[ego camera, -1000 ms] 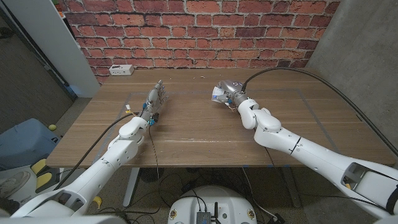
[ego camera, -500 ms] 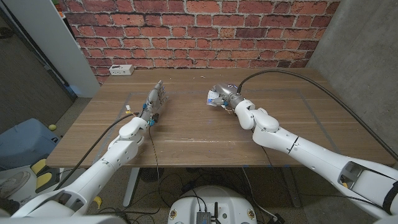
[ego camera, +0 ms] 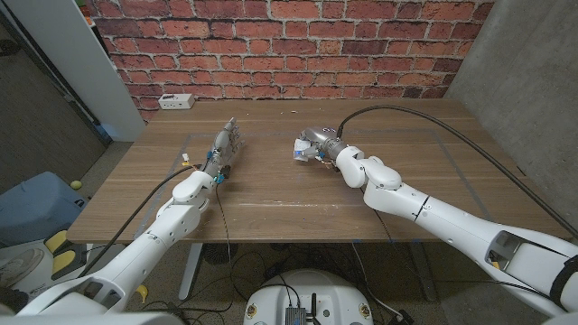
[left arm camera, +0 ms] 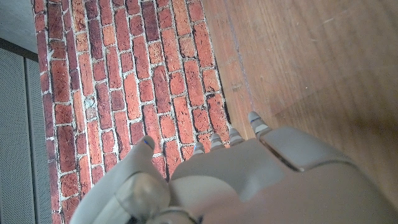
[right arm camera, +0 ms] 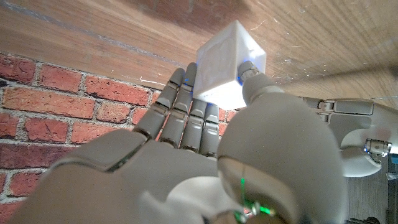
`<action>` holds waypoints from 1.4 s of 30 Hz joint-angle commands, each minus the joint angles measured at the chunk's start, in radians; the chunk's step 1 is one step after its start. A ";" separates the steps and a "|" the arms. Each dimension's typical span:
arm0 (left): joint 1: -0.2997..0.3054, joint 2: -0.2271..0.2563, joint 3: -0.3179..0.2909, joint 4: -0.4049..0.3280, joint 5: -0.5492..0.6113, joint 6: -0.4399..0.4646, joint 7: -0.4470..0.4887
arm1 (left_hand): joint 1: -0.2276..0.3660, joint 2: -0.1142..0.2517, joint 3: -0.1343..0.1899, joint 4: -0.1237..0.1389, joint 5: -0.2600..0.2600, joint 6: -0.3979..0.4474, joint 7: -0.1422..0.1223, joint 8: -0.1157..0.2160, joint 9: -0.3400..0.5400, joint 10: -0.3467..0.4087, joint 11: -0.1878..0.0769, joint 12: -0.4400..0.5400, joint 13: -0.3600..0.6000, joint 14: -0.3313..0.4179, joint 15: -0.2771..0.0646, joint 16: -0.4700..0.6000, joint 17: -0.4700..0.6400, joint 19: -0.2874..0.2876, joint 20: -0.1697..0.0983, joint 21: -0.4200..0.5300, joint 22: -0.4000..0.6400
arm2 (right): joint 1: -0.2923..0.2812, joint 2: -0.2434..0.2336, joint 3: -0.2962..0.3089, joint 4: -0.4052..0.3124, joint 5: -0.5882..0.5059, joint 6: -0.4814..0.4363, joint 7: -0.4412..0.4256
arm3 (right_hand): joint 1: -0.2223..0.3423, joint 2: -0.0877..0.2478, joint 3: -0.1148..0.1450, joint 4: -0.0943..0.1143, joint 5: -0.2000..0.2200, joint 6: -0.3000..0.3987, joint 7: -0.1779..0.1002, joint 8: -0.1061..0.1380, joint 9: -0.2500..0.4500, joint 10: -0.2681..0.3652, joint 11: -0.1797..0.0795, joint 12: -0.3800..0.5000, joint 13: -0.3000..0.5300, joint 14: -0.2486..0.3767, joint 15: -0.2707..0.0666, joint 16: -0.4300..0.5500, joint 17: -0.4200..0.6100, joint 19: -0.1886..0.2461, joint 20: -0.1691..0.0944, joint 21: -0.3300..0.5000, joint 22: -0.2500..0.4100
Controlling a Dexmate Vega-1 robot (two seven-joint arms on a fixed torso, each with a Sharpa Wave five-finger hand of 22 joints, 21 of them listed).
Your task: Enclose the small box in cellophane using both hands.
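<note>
The small white box (ego camera: 299, 150) sits in my right hand (ego camera: 316, 143), just above the middle of the wooden table (ego camera: 271, 194). In the right wrist view the box (right arm camera: 229, 61) is pinched between the thumb and the fingers (right arm camera: 184, 106). A clear cellophane sheet (ego camera: 424, 167) lies spread on the tabletop; its edges show faintly and it glints under the box (right arm camera: 283, 59). My left hand (ego camera: 225, 144) stands on its edge to the left of the box, fingers straight and pointing away, holding nothing. Its palm (left arm camera: 249, 180) faces the left wrist camera.
A white power strip (ego camera: 175, 101) lies at the table's far left corner by the brick wall (ego camera: 289, 45). A blue bin (ego camera: 36, 208) stands on the floor beyond the table's left edge. Cables trail from both arms.
My right hand has carried the box a little to the left and nearer, towards my left hand. The left hand has stayed put.
</note>
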 commanded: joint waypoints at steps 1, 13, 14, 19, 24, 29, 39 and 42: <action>0.007 0.002 -0.004 -0.006 -0.003 -0.003 0.002 | 0.002 0.011 0.000 -0.003 0.002 -0.032 0.004 -0.004 0.002 -0.138 0.006 0.001 0.002 -0.090 -0.005 0.002 0.002 -0.038 -0.002 -0.003 0.003 | 0.029 0.020 -0.021 0.020 0.008 -0.034 0.097 | 0.072 0.101 0.013 0.025 0.006 0.181 -0.182 -0.011 0.004 0.040 -0.063 -0.011 -0.004 -0.013 -0.133 -0.016 -0.005 -0.008 0.003 0.007 0.002; 0.011 0.002 -0.006 -0.006 -0.004 -0.007 0.003 | 0.002 0.011 0.000 -0.004 0.002 -0.031 0.005 -0.003 0.002 -0.138 0.006 0.001 0.002 -0.089 -0.005 0.002 0.002 -0.037 -0.001 -0.004 0.003 | 0.060 0.023 -0.044 0.030 0.031 -0.093 0.190 | 0.000 0.060 -0.025 0.051 0.002 0.039 -0.175 -0.092 -0.006 -0.118 -0.044 -0.108 -0.039 -0.120 -0.090 -0.104 -0.047 -0.030 0.026 0.009 0.000; 0.011 0.002 -0.006 -0.006 -0.004 -0.007 0.001 | 0.002 0.011 0.000 -0.004 0.002 -0.031 0.004 -0.003 0.002 -0.138 0.006 0.001 0.002 -0.090 -0.005 0.002 0.002 -0.037 -0.001 -0.005 0.003 | 0.063 0.023 -0.047 0.029 0.030 -0.101 0.198 | -0.001 0.057 -0.027 0.049 0.001 0.027 -0.177 -0.098 -0.006 -0.129 -0.045 -0.115 -0.041 -0.124 -0.087 -0.107 -0.049 -0.032 0.028 0.008 0.000; 0.010 0.002 -0.005 -0.005 -0.004 -0.008 0.000 | 0.002 0.012 -0.001 -0.004 0.002 -0.031 0.004 -0.003 0.002 -0.139 0.006 0.000 0.002 -0.089 -0.006 0.002 0.002 -0.037 0.000 -0.005 0.003 | 0.073 0.020 -0.060 0.023 0.028 -0.125 0.221 | -0.015 0.036 -0.045 0.040 -0.001 -0.024 -0.184 -0.123 -0.008 -0.180 -0.049 -0.150 -0.052 -0.161 -0.080 -0.127 -0.059 -0.043 0.035 0.005 -0.002; 0.011 0.002 -0.005 -0.006 -0.004 -0.009 0.001 | 0.002 0.012 -0.001 -0.004 0.002 -0.031 0.004 -0.004 0.002 -0.140 0.004 0.000 0.002 -0.090 -0.006 0.002 0.002 -0.037 -0.001 -0.006 0.004 | 0.085 0.013 -0.066 0.018 0.039 -0.140 0.256 | -0.065 -0.007 -0.089 0.042 0.001 -0.110 -0.183 -0.154 -0.011 -0.258 -0.042 -0.204 -0.070 -0.205 -0.065 -0.153 -0.074 -0.060 0.051 -0.003 -0.004; 0.015 0.004 -0.006 -0.011 -0.003 -0.009 0.003 | 0.002 0.012 -0.001 -0.004 0.002 -0.031 0.004 -0.004 0.002 -0.139 0.005 0.000 0.002 -0.090 -0.005 0.002 0.002 -0.036 -0.001 -0.007 0.004 | 0.088 0.006 -0.062 0.011 0.055 -0.143 0.262 | -0.148 -0.040 -0.139 0.066 0.010 -0.190 -0.179 -0.163 -0.013 -0.303 -0.033 -0.247 -0.087 -0.237 -0.049 -0.179 -0.092 -0.073 0.070 -0.013 -0.006; 0.020 0.011 -0.005 -0.022 0.004 -0.005 0.011 | 0.002 0.012 -0.001 -0.005 0.002 -0.032 0.004 -0.004 0.002 -0.138 0.006 0.001 0.002 -0.090 -0.005 0.002 0.002 -0.035 -0.001 -0.008 0.004 | 0.055 -0.023 -0.014 -0.026 0.107 -0.141 0.208 | -0.276 -0.041 -0.197 0.124 0.018 -0.284 -0.160 -0.164 -0.016 -0.339 -0.022 -0.288 -0.104 -0.260 -0.026 -0.194 -0.100 -0.087 0.084 -0.027 -0.006; 0.021 0.017 -0.001 -0.028 0.018 -0.004 0.019 | 0.002 0.013 -0.001 -0.005 0.002 -0.032 0.004 -0.004 0.002 -0.138 0.006 0.001 0.002 -0.090 -0.005 0.002 0.002 -0.035 -0.001 -0.009 0.004 | 0.038 -0.038 0.003 -0.046 0.118 -0.135 0.178 | -0.284 -0.039 -0.200 0.128 0.020 -0.298 -0.158 -0.165 -0.016 -0.345 -0.019 -0.293 -0.105 -0.265 -0.025 -0.197 -0.101 -0.088 0.084 -0.028 -0.006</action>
